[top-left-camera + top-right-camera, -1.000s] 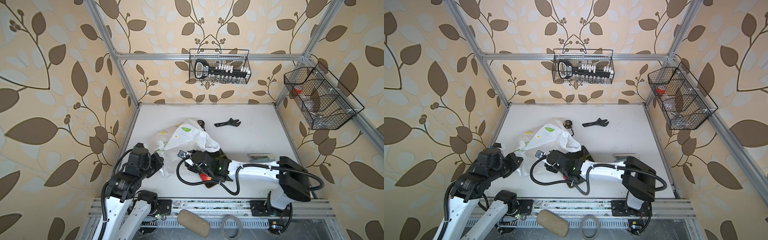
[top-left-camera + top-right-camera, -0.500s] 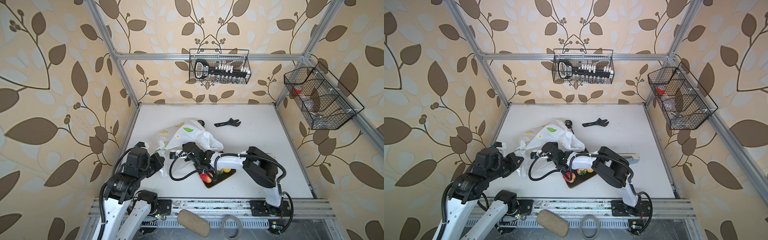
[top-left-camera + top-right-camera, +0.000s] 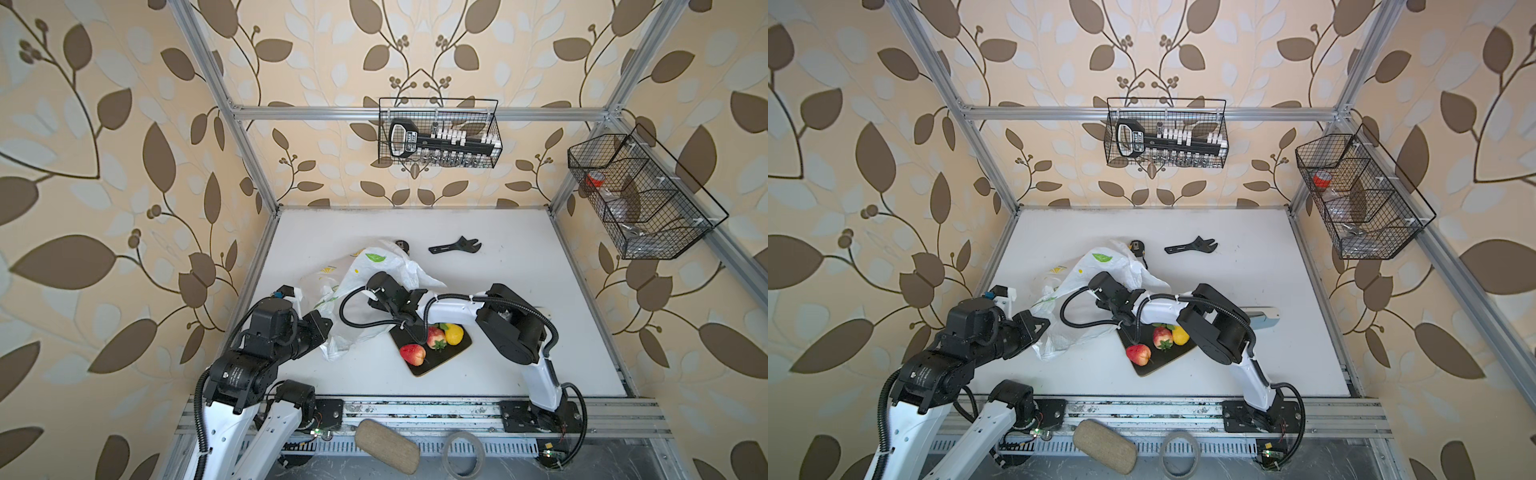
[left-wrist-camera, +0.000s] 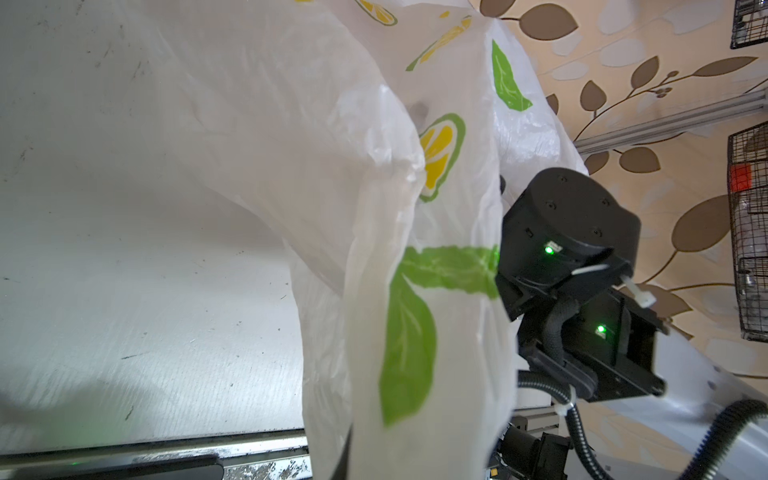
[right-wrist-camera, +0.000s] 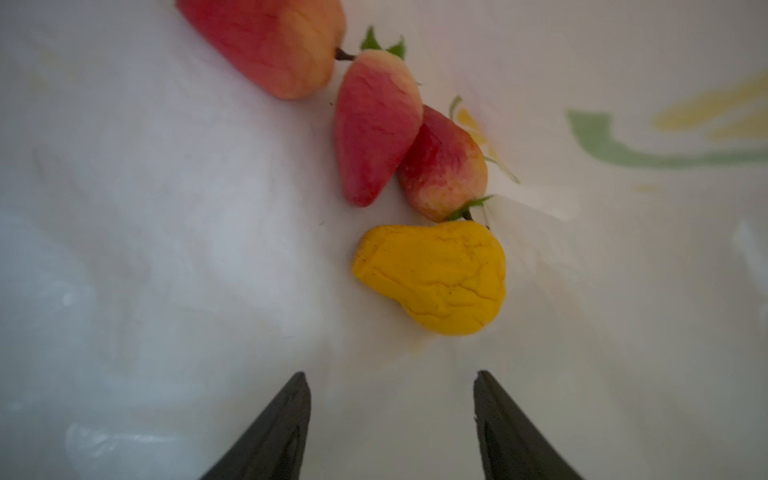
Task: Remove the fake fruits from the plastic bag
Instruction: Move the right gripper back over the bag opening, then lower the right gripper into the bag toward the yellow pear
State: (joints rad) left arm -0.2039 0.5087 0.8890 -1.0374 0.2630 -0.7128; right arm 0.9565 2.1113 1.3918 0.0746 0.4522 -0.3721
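Far side of the white table [image 3: 519, 270]: black wrench [image 3: 455, 246], well apart from the rest; small black round item [image 3: 402, 245] just behind the plastic bag [image 3: 374, 266]. Near-centre: black tray [image 3: 442, 358] bearing three fake fruits [image 3: 435, 336], its far-left corner crossed by the right arm's cable.

Bag film draped over the right gripper's fingers, hiding them in both top views. Right arm folded at the elbow, forearm reaching left over the tray, wrist in the bag's mouth. Left arm bent, left gripper [image 3: 327, 331] at the bag's near-left edge, pressed together, pinching the film.

Only in the right wrist view: fingers [image 5: 286, 428] spread, nothing between; inside the bag a yellow pear [image 5: 434, 278] just ahead, two strawberries [image 5: 374, 133] and a red fruit [image 5: 270, 41] beyond. Only in the left wrist view: film rising taut from the grip.
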